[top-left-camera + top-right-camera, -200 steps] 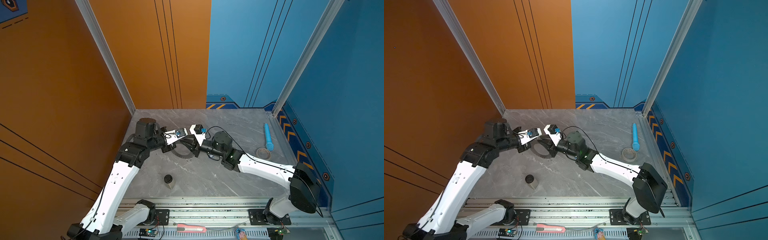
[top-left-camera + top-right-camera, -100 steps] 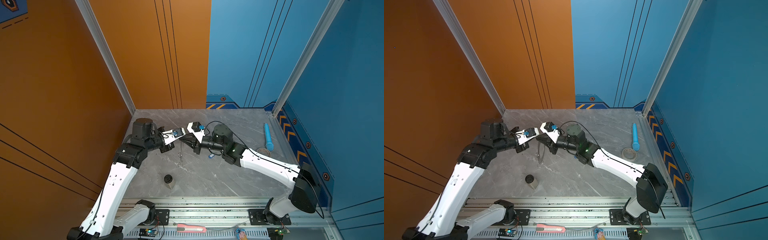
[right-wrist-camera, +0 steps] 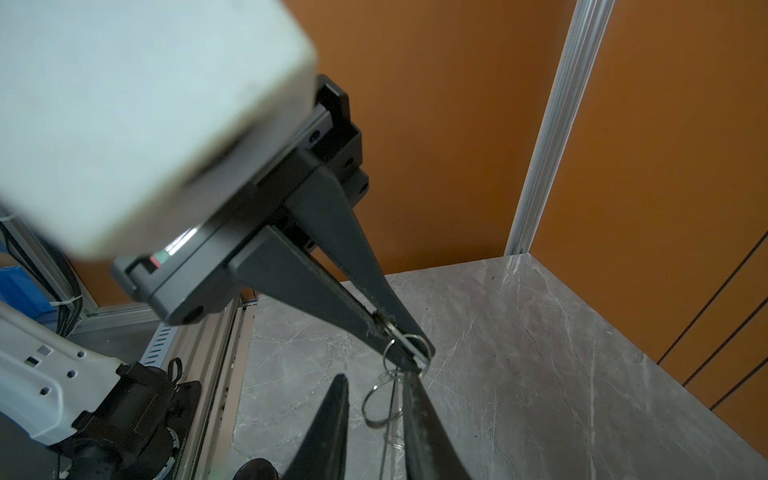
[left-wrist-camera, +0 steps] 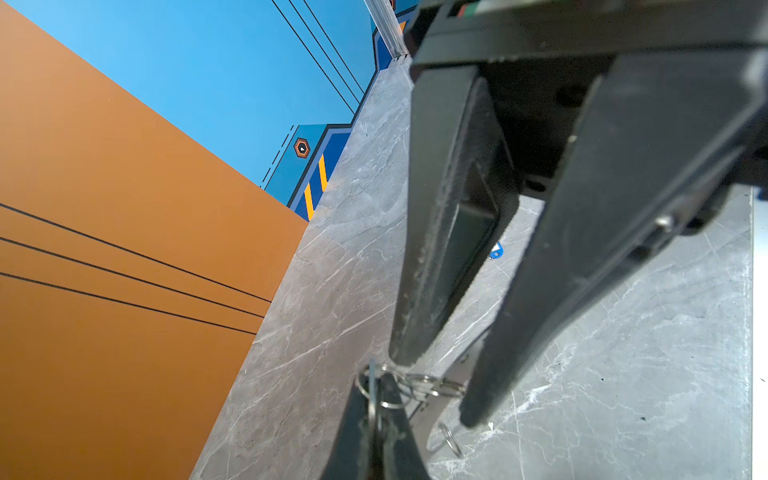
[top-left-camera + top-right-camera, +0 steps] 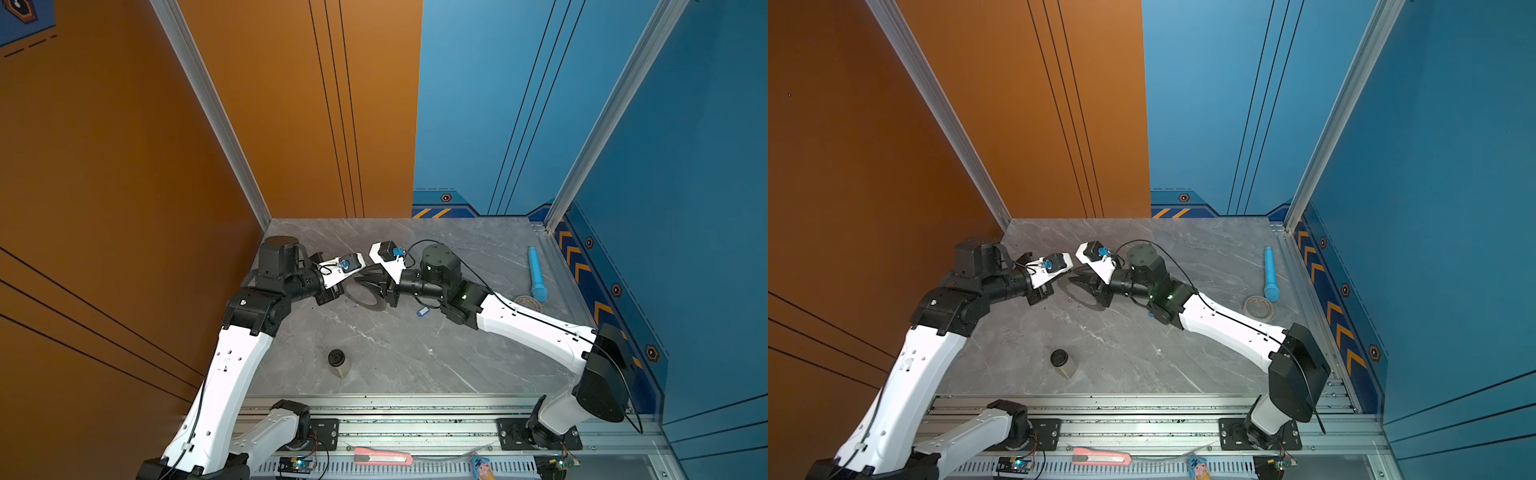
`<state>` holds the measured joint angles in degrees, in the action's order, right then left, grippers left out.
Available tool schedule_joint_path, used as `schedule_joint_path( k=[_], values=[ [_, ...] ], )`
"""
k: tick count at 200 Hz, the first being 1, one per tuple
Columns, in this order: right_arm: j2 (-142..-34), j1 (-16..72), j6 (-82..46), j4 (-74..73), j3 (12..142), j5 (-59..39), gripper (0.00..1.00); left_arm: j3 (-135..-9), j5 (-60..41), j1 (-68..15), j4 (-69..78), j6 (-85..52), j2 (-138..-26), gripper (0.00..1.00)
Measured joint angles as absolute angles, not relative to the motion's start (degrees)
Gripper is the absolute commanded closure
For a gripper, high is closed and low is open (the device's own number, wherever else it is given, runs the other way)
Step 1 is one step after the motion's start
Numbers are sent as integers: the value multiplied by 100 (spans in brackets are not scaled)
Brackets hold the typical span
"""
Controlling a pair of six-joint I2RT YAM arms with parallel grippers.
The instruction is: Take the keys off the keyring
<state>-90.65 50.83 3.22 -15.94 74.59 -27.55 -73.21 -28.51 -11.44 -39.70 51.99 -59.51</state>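
So the wide, flat, shiny metal keyring (image 5: 366, 306) is found a little toward 10 o'clock from the middle of the grey marble-look tabletop (image 5: 395, 357), caught between the two arms in both top views. Whether it is lifted clear of the surface can't really be told. The left gripper (image 3: 409, 347) is seen pinched right down on the keyring's rim, with small wire loops (image 3: 382, 399) bunched around its tips, and that pinch is shown pretty clearly by both wrist cameras. The right gripper (image 4: 436, 386) is held with a narrow gap between its fingers (image 4: 440, 249). Nothing is actually squeezed in there: the wire loops just sit in the gap, and whether a fingertip is touching the ring can't be told. One small oblong blue plastic key tag (image 5: 422, 311) with a white label window is lying on the tabletop at roughly 4 o'clock from the keyring, near the right arm and apart from the ring. Over at 3 o'clock, by the table edge, a light blue cylindrical tube (image 5: 536, 274) and a beige tape roll (image 5: 528, 304) are parked just beside each other. A small jar with a black lid (image 5: 337, 362) is stood at about 7 o'clock from the keyring, well apart from it.
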Motion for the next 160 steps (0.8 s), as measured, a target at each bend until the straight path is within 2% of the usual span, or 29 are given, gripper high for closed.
schedule_joint_path(
  k=[59,98,119,160],
  values=[
    [-9061,5188,434,-1579,7413,-2515,73,-7321,-2941,-1044,-3970,5201,-5953,100],
    [-9061,5280,655,-1494,7406,-2353,68,-7321,-2945,-1013,-3972,5201,-5990,100],
    [-9061,5312,775,-1409,7406,-2217,70,-7321,-2947,-1007,-3972,5199,-5999,100],
    [-9067,5336,886,-1297,7408,-2058,79,-7321,-2969,-1007,-3979,5177,-5999,100]
  ],
)
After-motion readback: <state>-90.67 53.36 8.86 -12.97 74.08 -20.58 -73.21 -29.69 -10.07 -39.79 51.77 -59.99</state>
